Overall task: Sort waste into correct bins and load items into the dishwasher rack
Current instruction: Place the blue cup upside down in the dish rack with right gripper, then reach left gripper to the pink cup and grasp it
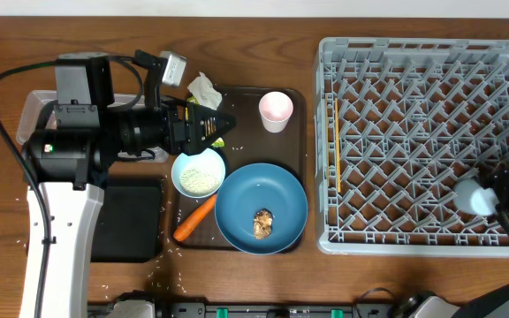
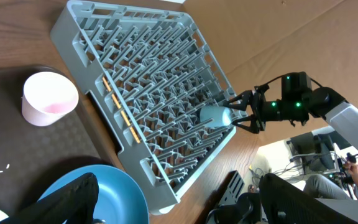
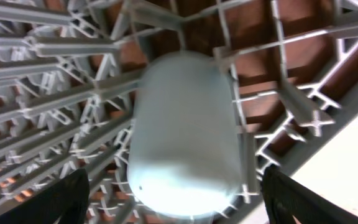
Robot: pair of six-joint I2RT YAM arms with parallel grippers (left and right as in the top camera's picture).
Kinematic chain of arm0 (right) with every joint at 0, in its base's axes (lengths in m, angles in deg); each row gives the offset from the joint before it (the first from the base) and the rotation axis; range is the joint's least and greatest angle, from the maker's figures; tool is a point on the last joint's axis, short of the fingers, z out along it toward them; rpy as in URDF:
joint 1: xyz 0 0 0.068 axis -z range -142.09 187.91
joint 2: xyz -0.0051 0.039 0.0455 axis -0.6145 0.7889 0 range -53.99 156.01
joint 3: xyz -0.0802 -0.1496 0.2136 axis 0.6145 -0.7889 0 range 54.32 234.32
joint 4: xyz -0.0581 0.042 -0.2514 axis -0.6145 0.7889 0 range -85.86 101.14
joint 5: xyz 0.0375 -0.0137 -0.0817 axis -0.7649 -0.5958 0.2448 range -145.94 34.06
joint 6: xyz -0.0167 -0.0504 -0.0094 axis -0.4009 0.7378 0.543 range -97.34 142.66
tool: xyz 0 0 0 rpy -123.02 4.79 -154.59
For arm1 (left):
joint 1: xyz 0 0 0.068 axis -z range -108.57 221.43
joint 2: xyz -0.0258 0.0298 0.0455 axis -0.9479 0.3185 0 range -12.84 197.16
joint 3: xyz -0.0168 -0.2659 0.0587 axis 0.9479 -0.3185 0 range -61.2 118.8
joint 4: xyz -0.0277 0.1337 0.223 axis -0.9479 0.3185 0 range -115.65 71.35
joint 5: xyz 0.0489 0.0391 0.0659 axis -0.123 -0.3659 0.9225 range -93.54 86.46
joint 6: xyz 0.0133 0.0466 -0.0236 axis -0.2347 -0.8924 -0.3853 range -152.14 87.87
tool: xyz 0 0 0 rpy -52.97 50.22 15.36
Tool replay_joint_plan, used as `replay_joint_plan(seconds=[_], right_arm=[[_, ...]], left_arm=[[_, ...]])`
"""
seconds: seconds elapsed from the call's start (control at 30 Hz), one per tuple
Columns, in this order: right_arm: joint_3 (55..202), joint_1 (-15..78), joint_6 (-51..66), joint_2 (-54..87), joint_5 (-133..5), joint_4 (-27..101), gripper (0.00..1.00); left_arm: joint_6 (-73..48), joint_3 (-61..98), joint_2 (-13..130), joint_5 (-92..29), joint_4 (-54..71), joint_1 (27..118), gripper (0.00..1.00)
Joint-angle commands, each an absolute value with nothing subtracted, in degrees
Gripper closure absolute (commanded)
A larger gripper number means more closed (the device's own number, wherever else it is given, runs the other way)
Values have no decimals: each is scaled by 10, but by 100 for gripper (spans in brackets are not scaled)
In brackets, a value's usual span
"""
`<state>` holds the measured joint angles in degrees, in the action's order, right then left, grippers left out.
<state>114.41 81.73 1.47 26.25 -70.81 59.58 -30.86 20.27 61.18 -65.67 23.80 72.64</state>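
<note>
R gripper point(image 2: 236, 116) spread wide, blue cup point(image 3: 185, 130) sitting free btwn fingers in rack point(image 1: 414, 106), so back straight out w/o nudging it; L gripper point(image 1: 219, 124) open, empty.

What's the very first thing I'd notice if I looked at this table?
The big grey dishwasher rack on the right grabs the eye first, with a small light-blue cup lying in its lower right part between the right gripper's open fingers. Next comes the round blue plate on the brown tray in the middle, holding a brown food lump, with an orange carrot just left of it.
</note>
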Motion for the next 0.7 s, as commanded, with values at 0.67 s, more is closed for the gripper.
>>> replay_joint_plan(seconds=[0.67], right_arm=[[1252,674,98,84,-885,670,10]], left_arm=[[-329,203,838,-168,86,941,22]])
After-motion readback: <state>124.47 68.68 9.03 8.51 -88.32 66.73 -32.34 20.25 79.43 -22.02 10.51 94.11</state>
